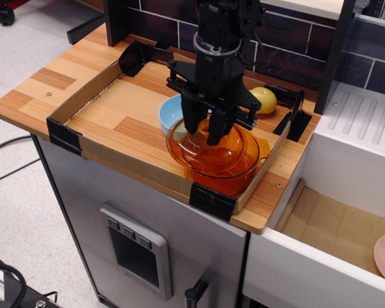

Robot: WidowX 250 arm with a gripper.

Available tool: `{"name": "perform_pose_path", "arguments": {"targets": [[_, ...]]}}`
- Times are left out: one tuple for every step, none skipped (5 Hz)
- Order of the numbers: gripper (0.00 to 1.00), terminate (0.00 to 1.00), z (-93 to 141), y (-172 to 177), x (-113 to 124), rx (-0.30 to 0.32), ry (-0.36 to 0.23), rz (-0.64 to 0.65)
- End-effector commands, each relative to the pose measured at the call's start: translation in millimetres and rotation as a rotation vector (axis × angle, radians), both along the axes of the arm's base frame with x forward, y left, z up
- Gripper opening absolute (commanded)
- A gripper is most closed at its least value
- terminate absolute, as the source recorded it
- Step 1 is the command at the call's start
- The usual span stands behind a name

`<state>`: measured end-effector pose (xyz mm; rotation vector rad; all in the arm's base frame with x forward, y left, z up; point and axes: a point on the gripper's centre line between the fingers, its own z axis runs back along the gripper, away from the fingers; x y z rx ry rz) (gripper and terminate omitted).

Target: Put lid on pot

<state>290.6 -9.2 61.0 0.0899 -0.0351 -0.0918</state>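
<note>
The amber transparent pot (240,168) stands at the front right of the wooden tray. The amber domed lid (202,149) hangs just over the pot, shifted a little to its left, its left rim past the pot's left edge. My black gripper (205,130) comes down from above and is shut on the lid's knob, which shows between its fingers. I cannot tell whether the lid's rim touches the pot.
A light blue bowl (171,111) sits just behind and left of the pot. A yellow potato (265,99) lies at the back right. The tray's cardboard wall (131,168) with black corners rings the area. A white sink (346,237) lies to the right.
</note>
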Motion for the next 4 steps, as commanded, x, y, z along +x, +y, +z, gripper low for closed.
{"name": "perform_pose_path", "arguments": {"targets": [[0.0,0.0,6.8,-3.0,8.9,-0.007,-0.019,0.014],[0.0,0.0,5.3,-6.5,11.6,-0.01,-0.004,0.017],[0.0,0.0,7.8,-8.2,18.3,-0.023,0.005,0.036],[1.0,0.0,16.6,-8.9,18.7,-0.037,-0.01,0.014]]}}
